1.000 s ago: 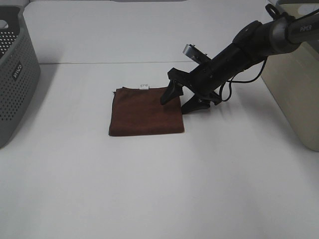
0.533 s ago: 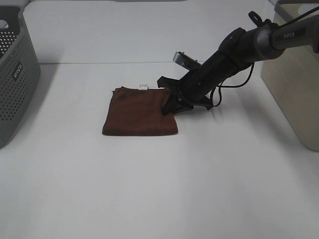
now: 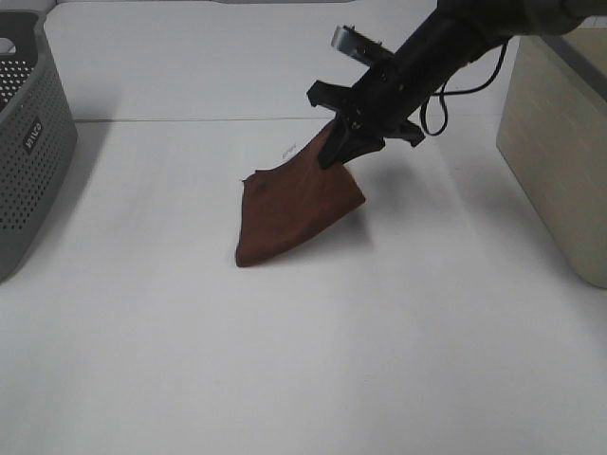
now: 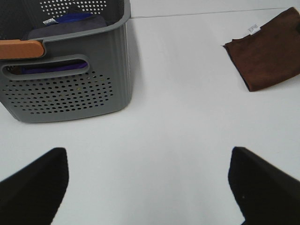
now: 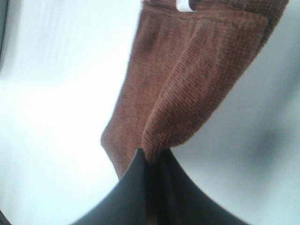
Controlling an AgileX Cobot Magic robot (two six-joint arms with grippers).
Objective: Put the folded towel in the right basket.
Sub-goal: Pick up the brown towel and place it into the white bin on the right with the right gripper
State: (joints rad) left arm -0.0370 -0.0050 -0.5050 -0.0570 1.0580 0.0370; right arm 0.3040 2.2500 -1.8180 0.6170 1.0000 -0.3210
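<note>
We see the right tool (image 3: 341, 152) pressed together on one edge of the brown towel (image 3: 296, 201). In the right wrist view its two dark tips (image 5: 151, 159) meet around a fold of the cloth (image 5: 187, 70), with no gap showing between them. The towel hangs down and away from this tool in a slanted, drooping shape. The pinched end is up in the air, and the far lower corner seems to rest on the white surface (image 3: 313, 360). A small white tag (image 5: 183, 4) sits at an edge of the towel not far from the tips. A thin black cable (image 3: 441, 112) loops beside the dark arm just behind the tool.

Outward from the tool, on the arm's own side, stands the beige basket (image 3: 560, 142). It is well apart from the towel, with bare surface between them. On the opposite side, past the towel and farther off, we see the gray basket (image 3: 28, 142) with its perforated wall.

The left tool (image 4: 146, 154) is spread wide. Its two black fingers (image 4: 33, 183) stand far apart over the bare surface (image 4: 154, 126) and hold nothing. Ahead of it and to one side stands the gray basket (image 4: 70, 84), near but not touching. Inside this basket lies a purple cloth (image 4: 70, 21), and an orange bar (image 4: 18, 48) sits at its rim. Ahead of this tool on the other side, well apart from it, we see the brown towel (image 4: 269, 51) again, with its tag (image 4: 253, 28) at one edge.
</note>
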